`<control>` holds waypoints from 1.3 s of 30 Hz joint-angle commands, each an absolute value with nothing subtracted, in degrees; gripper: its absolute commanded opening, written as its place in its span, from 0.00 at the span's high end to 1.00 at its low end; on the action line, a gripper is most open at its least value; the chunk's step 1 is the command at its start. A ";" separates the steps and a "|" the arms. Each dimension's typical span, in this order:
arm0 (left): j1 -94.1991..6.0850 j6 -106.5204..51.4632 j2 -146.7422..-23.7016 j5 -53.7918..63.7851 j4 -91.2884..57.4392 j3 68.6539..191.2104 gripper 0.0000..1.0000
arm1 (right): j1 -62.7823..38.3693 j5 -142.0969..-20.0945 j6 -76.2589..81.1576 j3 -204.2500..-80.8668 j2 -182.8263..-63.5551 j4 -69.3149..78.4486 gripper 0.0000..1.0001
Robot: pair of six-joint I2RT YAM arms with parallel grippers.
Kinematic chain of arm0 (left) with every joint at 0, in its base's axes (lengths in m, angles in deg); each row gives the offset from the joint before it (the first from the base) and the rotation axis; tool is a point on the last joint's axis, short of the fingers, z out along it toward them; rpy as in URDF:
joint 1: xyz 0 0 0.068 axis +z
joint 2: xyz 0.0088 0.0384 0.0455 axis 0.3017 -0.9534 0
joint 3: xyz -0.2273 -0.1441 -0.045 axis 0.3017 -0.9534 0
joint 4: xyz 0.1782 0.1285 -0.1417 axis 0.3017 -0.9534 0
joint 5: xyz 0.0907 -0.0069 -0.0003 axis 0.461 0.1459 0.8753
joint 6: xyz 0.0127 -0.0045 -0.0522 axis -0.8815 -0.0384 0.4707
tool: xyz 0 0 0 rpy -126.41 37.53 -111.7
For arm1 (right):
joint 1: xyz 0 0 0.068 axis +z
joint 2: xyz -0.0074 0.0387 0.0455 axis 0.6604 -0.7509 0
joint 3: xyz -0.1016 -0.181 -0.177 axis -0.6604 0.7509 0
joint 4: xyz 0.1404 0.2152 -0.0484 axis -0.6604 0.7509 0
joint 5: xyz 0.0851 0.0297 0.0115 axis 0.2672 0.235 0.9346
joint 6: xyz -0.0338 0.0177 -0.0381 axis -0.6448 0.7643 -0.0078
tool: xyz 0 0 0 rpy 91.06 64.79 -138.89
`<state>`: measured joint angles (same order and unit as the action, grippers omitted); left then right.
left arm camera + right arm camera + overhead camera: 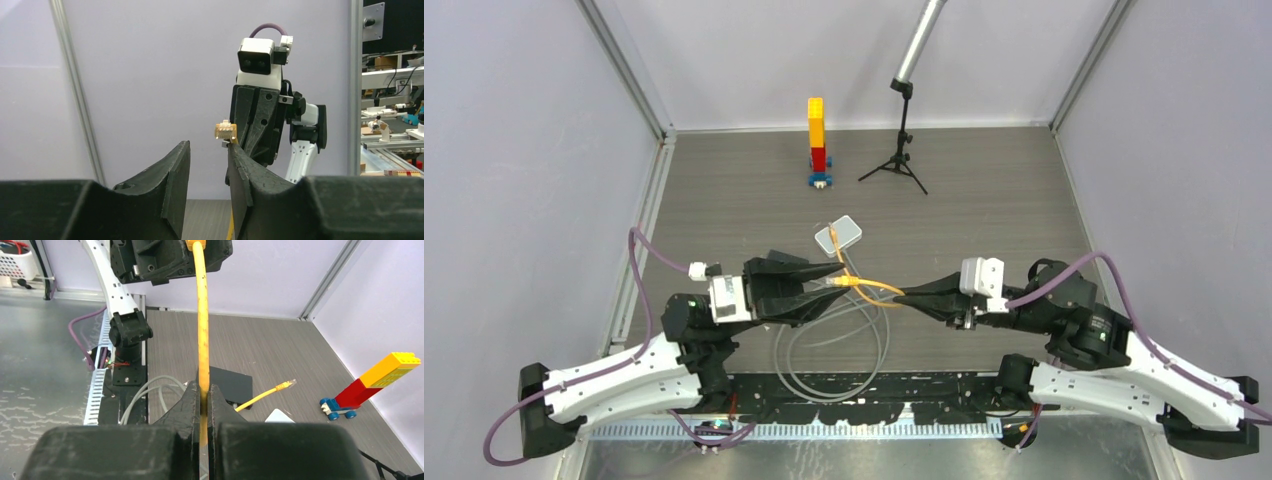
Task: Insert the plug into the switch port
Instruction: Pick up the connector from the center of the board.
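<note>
Plug [225, 131] near white box [838, 237] | left gripper [209, 150] fingers spread beside plug | right gripper [202, 392] pinching yellow cable [202, 315]

The yellow cable [202, 330] is sheathed in matt plastic, its plug [225, 131] moulded translucent. The table [984, 190] is finished in matt wood grain.

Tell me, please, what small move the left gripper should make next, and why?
Probably nudge the left gripper sideways to centre the small translucent plug between its open jaws: it sits at one fingertip, while the right gripper pinches the yellow cable.
</note>
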<state>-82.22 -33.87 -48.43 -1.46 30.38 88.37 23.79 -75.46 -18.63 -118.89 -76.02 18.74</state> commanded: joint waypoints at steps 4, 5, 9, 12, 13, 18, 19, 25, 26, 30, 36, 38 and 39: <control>-82.48 -32.81 -48.47 -3.40 34.15 90.34 0.67 | 23.68 -75.99 -18.84 -120.10 -75.10 17.40 1.00; -82.45 -32.66 -48.57 -3.76 34.15 90.55 0.64 | 23.70 -76.11 -18.94 -120.11 -75.29 17.54 1.00; -82.51 -32.07 -49.15 -5.25 34.15 91.18 0.52 | 23.71 -76.43 -19.04 -120.01 -76.23 17.41 0.99; -82.48 -31.40 -49.81 -6.97 34.15 91.78 0.51 | 23.71 -76.23 -18.95 -120.08 -77.09 17.09 1.00; -82.51 -31.18 -49.99 -7.32 34.15 92.00 0.52 | 23.65 -76.05 -18.92 -120.17 -77.38 17.07 0.99; -82.46 -31.24 -49.86 -7.25 34.17 91.98 0.75 | 23.67 -75.64 -18.69 -120.37 -78.14 17.20 1.00; -82.46 -31.40 -49.81 -7.34 34.10 91.97 0.83 | 23.70 -75.64 -18.63 -120.36 -78.14 17.20 1.00; -82.50 -31.81 -49.17 -7.94 32.21 92.17 1.00 | 23.69 -75.89 -18.09 -120.27 -77.47 16.99 0.97; -82.46 -31.77 -49.00 -8.21 31.49 92.32 1.00 | 23.68 -75.86 -17.89 -120.34 -77.45 16.98 0.87; -82.51 -31.65 -48.58 -11.64 25.04 94.76 1.00 | 23.70 -73.30 -16.93 -120.81 -77.83 14.20 0.42; -82.49 -31.77 -49.07 -20.36 11.61 100.32 1.00 | 23.69 -63.24 -16.16 -126.09 -84.59 14.40 0.38; -82.44 -32.20 -49.49 -22.04 8.91 101.36 1.00 | 23.69 -61.11 -14.66 -127.52 -86.53 14.11 0.41; -82.46 -32.53 -49.70 -22.72 7.59 101.84 1.00 | 23.70 -60.07 -14.05 -128.05 -87.22 13.93 0.42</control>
